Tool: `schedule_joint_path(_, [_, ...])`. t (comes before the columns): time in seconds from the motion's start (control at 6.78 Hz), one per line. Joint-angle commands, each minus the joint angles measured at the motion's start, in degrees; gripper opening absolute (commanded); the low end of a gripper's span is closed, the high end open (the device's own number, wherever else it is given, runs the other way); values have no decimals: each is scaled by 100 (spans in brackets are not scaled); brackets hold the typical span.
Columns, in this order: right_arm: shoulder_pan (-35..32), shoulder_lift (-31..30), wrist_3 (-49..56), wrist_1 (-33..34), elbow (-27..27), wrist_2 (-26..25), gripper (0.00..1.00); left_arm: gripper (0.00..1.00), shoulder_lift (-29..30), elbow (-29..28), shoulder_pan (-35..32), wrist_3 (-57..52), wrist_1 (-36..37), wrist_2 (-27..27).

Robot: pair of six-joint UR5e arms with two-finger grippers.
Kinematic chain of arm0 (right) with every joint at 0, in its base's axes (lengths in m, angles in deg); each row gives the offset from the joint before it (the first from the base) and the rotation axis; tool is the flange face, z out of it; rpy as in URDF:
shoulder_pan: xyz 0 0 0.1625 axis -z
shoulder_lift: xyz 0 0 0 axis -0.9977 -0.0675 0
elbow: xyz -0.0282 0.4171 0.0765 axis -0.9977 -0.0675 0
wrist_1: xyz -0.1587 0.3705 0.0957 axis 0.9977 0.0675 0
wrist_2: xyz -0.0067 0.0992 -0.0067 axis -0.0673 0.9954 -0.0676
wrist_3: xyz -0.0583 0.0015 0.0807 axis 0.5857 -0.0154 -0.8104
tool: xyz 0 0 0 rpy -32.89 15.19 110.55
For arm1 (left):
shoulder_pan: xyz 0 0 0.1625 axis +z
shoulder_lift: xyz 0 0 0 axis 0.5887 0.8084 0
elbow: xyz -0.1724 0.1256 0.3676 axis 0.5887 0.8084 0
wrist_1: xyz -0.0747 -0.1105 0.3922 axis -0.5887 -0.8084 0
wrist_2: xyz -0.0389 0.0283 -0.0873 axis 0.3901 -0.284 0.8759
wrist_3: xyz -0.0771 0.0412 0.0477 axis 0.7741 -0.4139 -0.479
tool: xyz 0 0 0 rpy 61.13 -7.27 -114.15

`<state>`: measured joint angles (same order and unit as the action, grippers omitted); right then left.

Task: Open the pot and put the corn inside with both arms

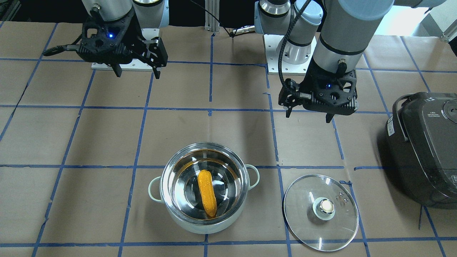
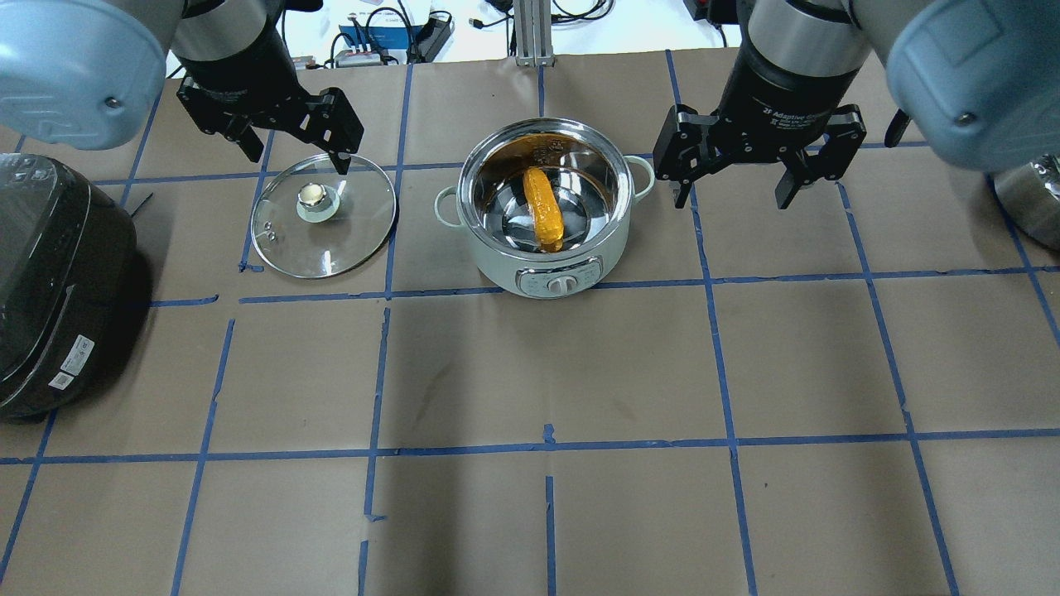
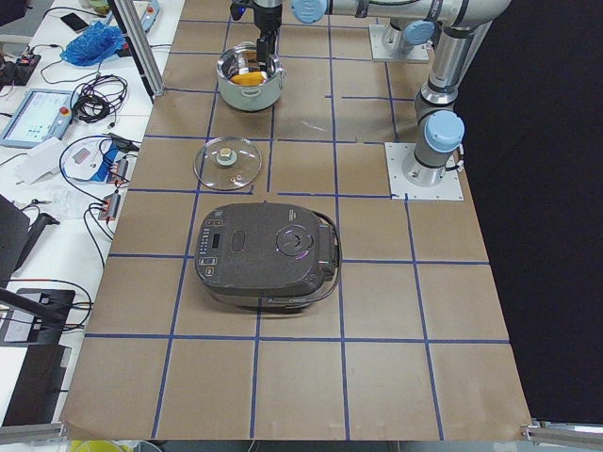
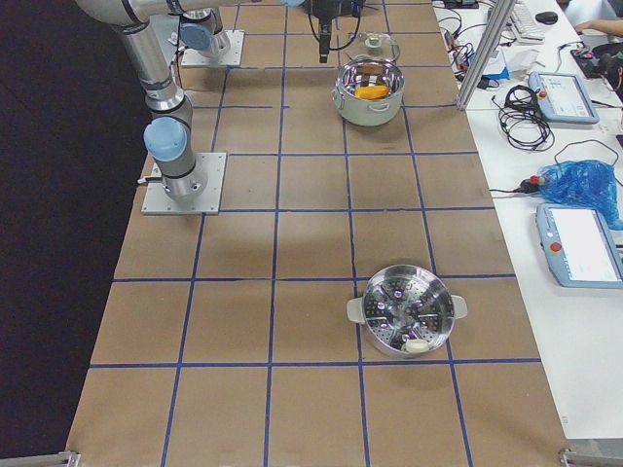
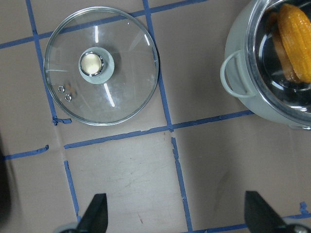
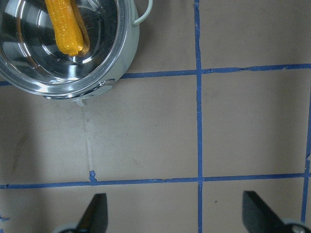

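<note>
Corn (image 2: 542, 211) lies in the open pot (image 2: 489, 263), lid (image 2: 331, 244) flat at its 9 o'clock, so the left gripper (image 2: 296, 157) near the lid and right gripper (image 2: 733, 197) at 3 o'clock, both spread and empty, should just rise straight, touching neither.

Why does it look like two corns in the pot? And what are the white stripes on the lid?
Left wrist view: the shiny inside of the pot mirrors the corn, so an orange copy shows beside it; white stripes on the lid are light glare. Overhead view: same orange reflection inside.
</note>
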<state>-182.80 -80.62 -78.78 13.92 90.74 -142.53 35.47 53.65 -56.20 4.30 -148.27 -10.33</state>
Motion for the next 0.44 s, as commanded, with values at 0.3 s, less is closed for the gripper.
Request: schedule_joint_path(0.3, [69, -5, 90, 30, -14, -328, 100, 100, -324, -43, 505, 77, -383, 29])
